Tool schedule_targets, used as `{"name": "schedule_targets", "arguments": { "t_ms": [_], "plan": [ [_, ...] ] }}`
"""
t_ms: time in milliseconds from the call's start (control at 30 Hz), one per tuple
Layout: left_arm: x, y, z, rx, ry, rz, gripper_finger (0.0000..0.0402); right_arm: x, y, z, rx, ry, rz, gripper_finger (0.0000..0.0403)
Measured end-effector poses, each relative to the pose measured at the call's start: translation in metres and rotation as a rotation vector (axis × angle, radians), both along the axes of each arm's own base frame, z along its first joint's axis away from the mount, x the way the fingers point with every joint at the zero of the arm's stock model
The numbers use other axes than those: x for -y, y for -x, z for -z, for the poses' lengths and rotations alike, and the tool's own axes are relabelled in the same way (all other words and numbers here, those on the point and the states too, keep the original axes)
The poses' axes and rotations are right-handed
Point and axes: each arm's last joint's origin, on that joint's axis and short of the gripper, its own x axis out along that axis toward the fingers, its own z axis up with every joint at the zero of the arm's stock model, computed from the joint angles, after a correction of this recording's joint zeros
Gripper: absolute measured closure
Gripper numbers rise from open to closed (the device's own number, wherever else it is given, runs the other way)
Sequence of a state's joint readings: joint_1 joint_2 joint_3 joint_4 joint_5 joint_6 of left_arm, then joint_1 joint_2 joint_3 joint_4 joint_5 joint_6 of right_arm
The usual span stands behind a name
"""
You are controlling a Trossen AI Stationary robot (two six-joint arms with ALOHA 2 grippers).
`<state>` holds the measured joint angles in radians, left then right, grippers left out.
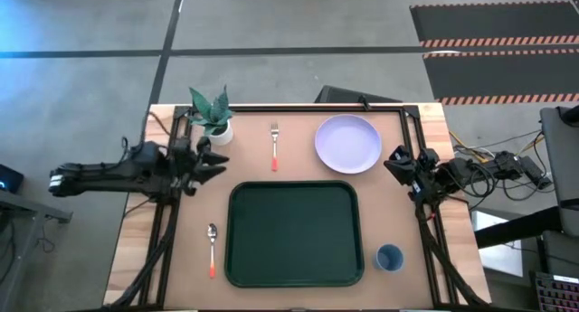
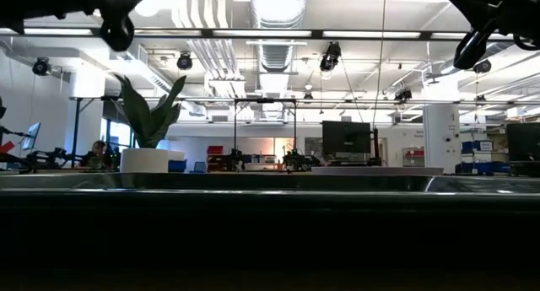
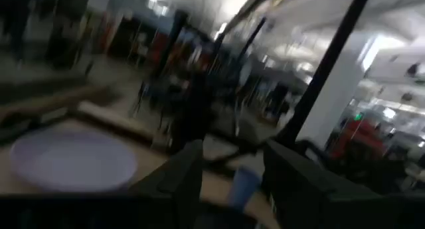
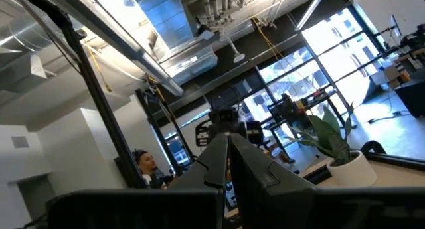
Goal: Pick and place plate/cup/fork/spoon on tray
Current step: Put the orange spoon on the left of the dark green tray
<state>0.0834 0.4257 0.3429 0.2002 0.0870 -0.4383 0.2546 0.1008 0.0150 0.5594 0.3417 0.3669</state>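
The dark green tray lies at the table's middle near side. The lavender plate lies flat beyond its far right corner. The fork lies beyond the tray's far edge, tines away. The spoon lies left of the tray. The blue cup stands right of it. My left gripper is open and empty above the table's left part, near the plant pot; its wrist view shows the plate and the cup. My right gripper is shut and empty, raised just right of the plate.
A white pot with a green plant stands at the far left, close to my left gripper; it also shows in the low view. A black frame runs along the table's far edge and sides. Cables lie off the right edge.
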Motion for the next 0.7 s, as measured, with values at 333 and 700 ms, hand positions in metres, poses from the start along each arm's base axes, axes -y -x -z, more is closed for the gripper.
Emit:
{"name": "schedule_targets", "arguments": {
  "t_ms": [333, 700],
  "plan": [
    [-0.006, -0.018, -0.006, -0.298, 0.092, -0.166, 0.0269, 0.0, 0.0, 0.0, 0.0, -0.001, 0.0, 0.0394],
    [-0.002, -0.042, 0.019, -0.561, 0.502, -0.057, 0.0297, 0.0, 0.0, 0.0, 0.0, 0.001, -0.001, 0.0394]
  ]
}}
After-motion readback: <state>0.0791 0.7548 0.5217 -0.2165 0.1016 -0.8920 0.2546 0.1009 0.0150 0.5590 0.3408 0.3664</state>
